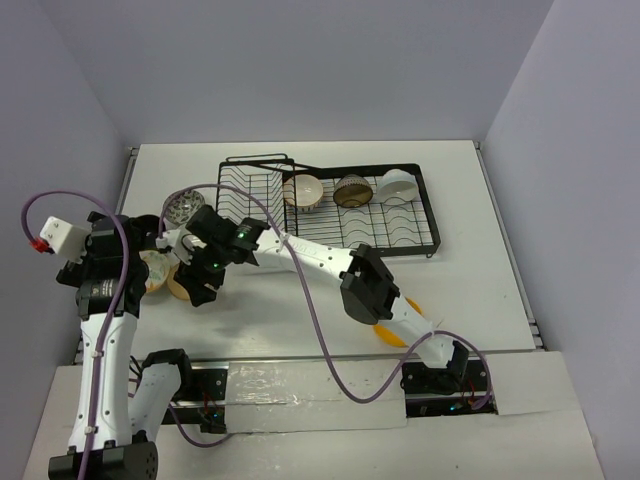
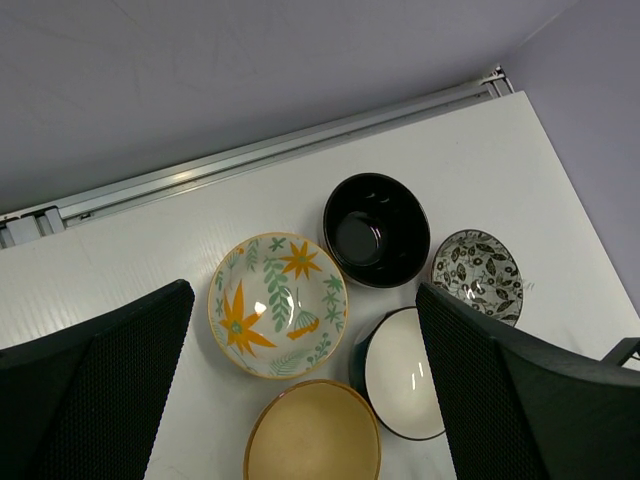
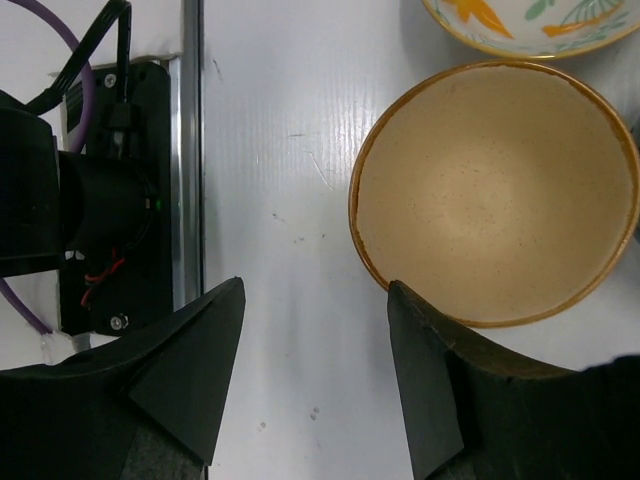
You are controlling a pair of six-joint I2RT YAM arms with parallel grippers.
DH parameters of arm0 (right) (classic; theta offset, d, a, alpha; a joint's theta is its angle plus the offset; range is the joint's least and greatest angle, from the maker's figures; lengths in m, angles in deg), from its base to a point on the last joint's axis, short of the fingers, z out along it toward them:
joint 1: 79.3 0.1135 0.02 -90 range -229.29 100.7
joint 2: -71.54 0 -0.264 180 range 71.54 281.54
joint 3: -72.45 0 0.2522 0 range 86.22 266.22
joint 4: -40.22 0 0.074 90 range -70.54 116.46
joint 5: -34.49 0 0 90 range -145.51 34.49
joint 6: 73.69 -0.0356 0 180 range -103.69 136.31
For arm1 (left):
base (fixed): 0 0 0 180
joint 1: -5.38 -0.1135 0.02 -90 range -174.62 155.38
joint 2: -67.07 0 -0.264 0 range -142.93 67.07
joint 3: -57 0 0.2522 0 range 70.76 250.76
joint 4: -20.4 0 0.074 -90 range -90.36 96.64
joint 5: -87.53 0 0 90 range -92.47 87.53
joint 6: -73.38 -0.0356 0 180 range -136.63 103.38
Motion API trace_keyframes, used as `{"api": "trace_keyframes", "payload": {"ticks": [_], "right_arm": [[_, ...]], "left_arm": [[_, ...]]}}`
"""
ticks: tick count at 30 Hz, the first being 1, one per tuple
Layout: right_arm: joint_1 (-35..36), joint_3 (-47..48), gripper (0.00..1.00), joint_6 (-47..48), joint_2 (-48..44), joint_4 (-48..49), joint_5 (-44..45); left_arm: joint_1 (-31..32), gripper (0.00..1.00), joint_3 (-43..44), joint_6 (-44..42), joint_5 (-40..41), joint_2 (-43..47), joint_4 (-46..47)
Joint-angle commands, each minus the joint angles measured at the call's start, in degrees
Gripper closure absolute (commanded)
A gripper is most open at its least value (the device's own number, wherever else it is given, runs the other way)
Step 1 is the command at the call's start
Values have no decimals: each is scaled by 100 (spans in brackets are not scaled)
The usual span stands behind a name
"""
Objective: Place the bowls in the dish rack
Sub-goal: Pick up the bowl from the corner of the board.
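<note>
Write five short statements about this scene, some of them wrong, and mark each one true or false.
1. A white bowl stands in the dish rack. True.
2. The floral bowl sits beside the tan bowl. True.
3. The left gripper is shut on the black bowl. False: its jaws stand wide open, and the black bowl sits untouched.
4. The tan bowl lies upside down. False: it sits upright, hollow facing up.
5. Only bare table shows between the right gripper's fingers. True.
</note>
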Motion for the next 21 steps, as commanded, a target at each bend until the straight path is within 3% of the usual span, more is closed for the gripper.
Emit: {"api": "trace_keyframes", "payload": {"ticks": [1, 11, 21], "right_arm": [[46, 310, 33, 76, 221, 183, -241], [81, 433, 29, 32, 591, 438, -330], [81, 398, 26, 138, 679, 692, 346]], "left_arm": [[-26, 1, -34, -127, -171, 46, 246], [-26, 1, -60, -171, -409, 90, 316], [61, 1, -69, -241, -462, 117, 343]]}}
